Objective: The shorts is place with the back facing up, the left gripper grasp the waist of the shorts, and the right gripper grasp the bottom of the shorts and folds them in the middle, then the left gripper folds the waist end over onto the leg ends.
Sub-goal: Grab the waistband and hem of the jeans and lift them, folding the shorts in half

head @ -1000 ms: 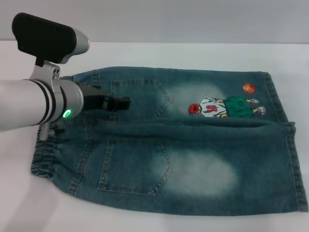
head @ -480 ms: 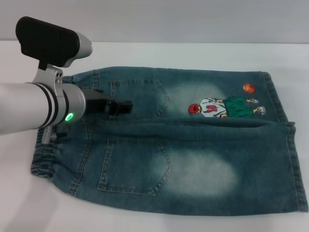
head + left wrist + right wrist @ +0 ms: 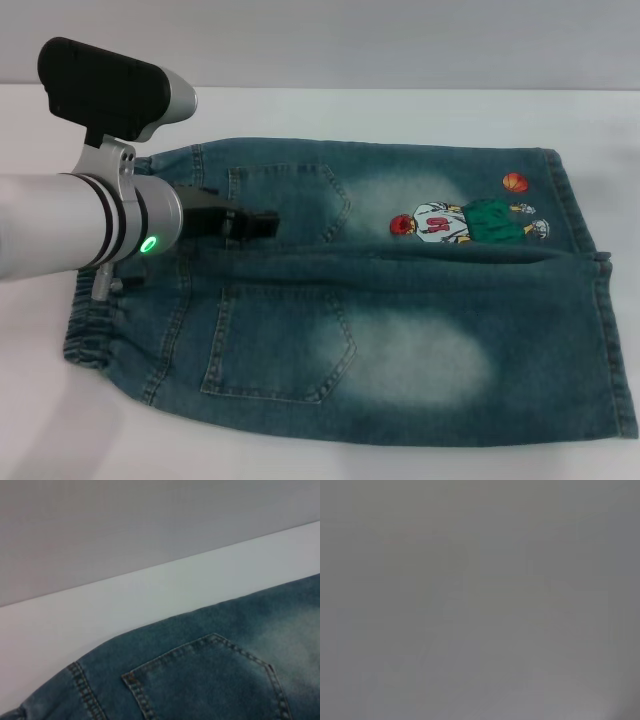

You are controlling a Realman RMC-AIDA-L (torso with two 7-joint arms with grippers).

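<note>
Item: the shorts [image 3: 380, 310], denim, spread flat, back up on the white table [image 3: 400, 110], soft but thick and likely heavy when lifted, so you should take the puckered waist [image 3: 90, 330] at left, where the left gripper [image 3: 255, 226] hovers, its pincer state untellable; right gripper unseen.

Shorts [image 3: 400, 330]: blue denim cloth, matt, coarse twill weave, pale faded patches, raised tan stitching on the pockets; puckered elastic waistband [image 3: 85, 335]; flat printed cartoon figure [image 3: 465, 222].
Left gripper [image 3: 250, 226]: matt black plastic.
Arm [image 3: 50, 225]: smooth satin silver metal with black rings.
Table [image 3: 400, 110]: smooth, matt white.
</note>
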